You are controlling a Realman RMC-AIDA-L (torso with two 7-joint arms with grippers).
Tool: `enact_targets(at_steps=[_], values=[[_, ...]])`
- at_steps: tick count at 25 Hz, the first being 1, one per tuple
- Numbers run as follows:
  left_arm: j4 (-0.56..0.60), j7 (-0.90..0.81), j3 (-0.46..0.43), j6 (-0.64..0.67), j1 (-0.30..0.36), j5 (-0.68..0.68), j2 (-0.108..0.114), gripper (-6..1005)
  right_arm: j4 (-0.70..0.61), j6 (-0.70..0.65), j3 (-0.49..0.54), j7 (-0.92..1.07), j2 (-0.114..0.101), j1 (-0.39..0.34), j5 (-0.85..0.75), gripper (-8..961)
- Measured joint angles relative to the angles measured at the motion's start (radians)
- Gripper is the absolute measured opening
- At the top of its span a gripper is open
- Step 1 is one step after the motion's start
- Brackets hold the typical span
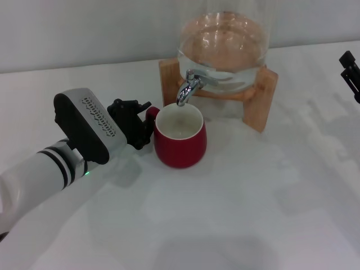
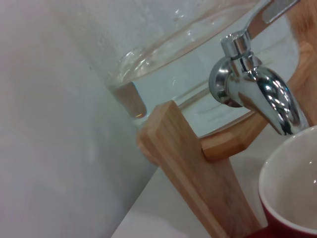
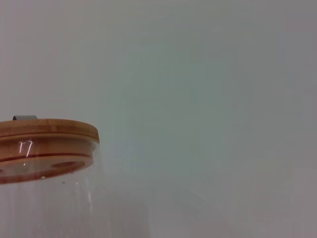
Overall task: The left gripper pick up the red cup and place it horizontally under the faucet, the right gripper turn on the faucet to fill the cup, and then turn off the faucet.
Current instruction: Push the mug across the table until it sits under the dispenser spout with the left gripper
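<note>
- Black claw of the left gripper (image 1: 142, 125) is opening at the small loop handle at the left side of the red cup (image 1: 181, 138).
- Red cup stands upright on the white table (image 1: 242, 214), its axis vertical, its cream-white mouth facing up and its handle pointing toward the robot's left.
- Chrome faucet (image 1: 187, 88) curves down just over the cup's far rim; its spout tip hangs above the opening.
- Behind, the faucet is fitted to a clear glass jar (image 1: 222, 42) on a wooden stand (image 1: 261, 93).
- Far off at the right edge, the right gripper (image 1: 351, 70) hangs; whether it is closed I cannot tell.
</note>
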Motion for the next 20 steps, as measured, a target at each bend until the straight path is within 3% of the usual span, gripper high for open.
enact_targets(at_steps=[15,20], values=[[0.002,-0.006,-0.003,-0.021,-0.003,-0.003,0.000,318,-0.005,0.000,0.000,0.001,0.000,0.002,0.000,722],[0.003,-0.008,-0.004,-0.027,-0.003,-0.004,0.000,407,-0.005,0.000,0.001,0.001,0.000,0.002,0.000,722]])
